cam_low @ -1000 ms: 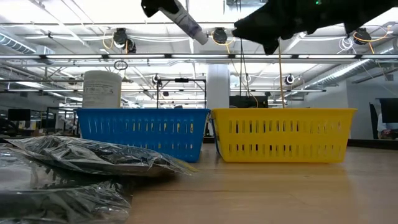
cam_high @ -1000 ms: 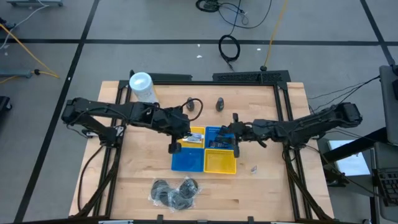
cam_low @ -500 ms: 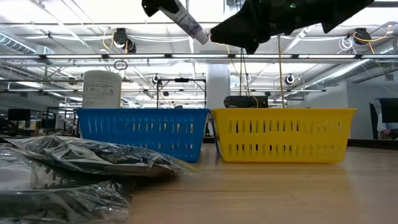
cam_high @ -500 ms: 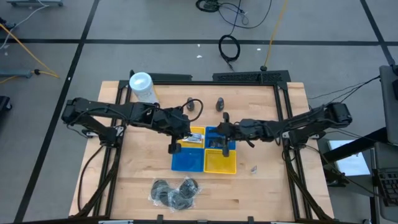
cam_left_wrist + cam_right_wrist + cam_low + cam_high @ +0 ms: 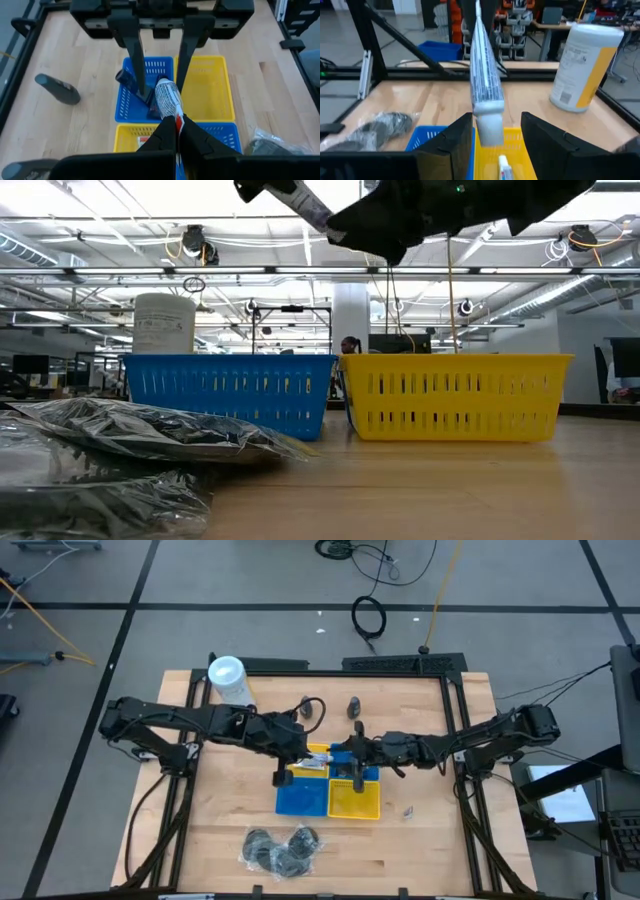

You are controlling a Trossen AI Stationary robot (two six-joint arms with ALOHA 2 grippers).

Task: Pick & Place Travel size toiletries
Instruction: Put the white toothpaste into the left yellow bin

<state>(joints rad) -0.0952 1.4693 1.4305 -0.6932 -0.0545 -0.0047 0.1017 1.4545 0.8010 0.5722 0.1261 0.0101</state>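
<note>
A white printed tube [image 5: 167,97], one of the travel size toiletries, hangs in the air above the blue and yellow baskets [image 5: 300,798]. My left gripper [image 5: 176,125] is shut on it. My right gripper [image 5: 497,142] faces it from the table's right, open, with one finger on each side of the tube's cap end [image 5: 488,127]; whether they touch the cap, I cannot tell. In the low view the tube [image 5: 312,204] slants down toward the right gripper [image 5: 380,230]. Two dark cone-shaped bottles [image 5: 308,708] [image 5: 353,706] stand on the table behind the baskets. My left gripper pinches the tube's flat crimped end [image 5: 175,116] between its two fingertips. The fingers come from the table's left, slanting downward, in line with the tube. The tube sticks out beyond them, cap end lowest, lifted clear above the baskets.
A big white canister [image 5: 228,678] stands at the table's far left. Dark discs in clear wrap [image 5: 282,848] lie near the front edge. A small item [image 5: 408,810] lies right of the baskets. A small tube [image 5: 504,169] lies in a yellow basket, a dark item [image 5: 125,77] in a blue one.
My right gripper has gone toward the table's left, staying level, until its fingers came up around the cap end of the tube. My left gripper and the tube have kept still.
</note>
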